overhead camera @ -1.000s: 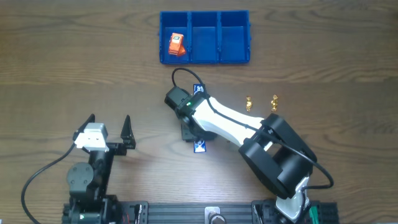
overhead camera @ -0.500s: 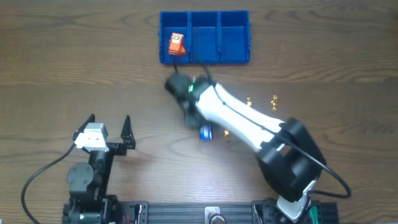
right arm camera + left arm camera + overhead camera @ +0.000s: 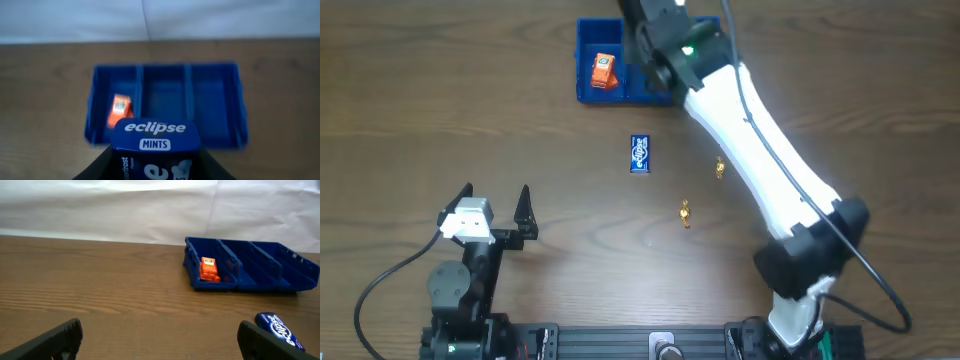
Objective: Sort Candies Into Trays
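- left fingers (image 3: 526,212): spread wide with nothing between them. They are held well above the near left of the bench (image 3: 410,110), where they were a second ago.
- tray (image 3: 595,98): blue, three compartments, at the far middle of the bench.
- orange candy (image 3: 605,70): lies in the tray's left compartment and has not moved. The middle and right compartments look bare where they can be seen.
- loose tin (image 3: 639,153): blue, flat on the bench, apart from the tray and nearer the arms. It has not been picked up.
- right fingers (image 3: 97,167): clenched on the held tin (image 3: 155,142), also blue. A second ago they were down at the bench just beside the loose tin. They have since lifted and swung out to the tray, with the right arm (image 3: 760,130) stretched long. In the wrist view the tin hangs at the tray's near wall, roughly in line with the middle compartment. The pick looks done and the drop has yet to be made, likely a little farther in, over a bare compartment.
- gold candies (image 3: 686,213): three small pieces on the bench, right of the loose tin, one now hidden under the right arm. The nearest one was uncovered as the arm left. All are still unsorted.
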`<action>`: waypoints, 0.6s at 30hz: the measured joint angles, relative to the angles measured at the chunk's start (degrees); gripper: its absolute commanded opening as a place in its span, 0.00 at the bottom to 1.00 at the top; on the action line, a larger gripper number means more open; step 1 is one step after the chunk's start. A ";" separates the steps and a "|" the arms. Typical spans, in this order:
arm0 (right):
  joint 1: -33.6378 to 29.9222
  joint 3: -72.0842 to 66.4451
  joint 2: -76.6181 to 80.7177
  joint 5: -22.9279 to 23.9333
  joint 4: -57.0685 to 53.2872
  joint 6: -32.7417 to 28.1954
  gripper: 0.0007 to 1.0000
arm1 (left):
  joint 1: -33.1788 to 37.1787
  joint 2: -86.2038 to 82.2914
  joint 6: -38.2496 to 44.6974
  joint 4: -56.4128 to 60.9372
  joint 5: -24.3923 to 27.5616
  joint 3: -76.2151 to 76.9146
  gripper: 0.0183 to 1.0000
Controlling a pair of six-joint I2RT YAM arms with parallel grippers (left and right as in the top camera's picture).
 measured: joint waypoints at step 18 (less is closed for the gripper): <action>-2.45 -0.26 15.47 2.51 15.85 -9.07 0.34 | 0.00 0.00 0.02 0.00 -0.02 0.00 1.00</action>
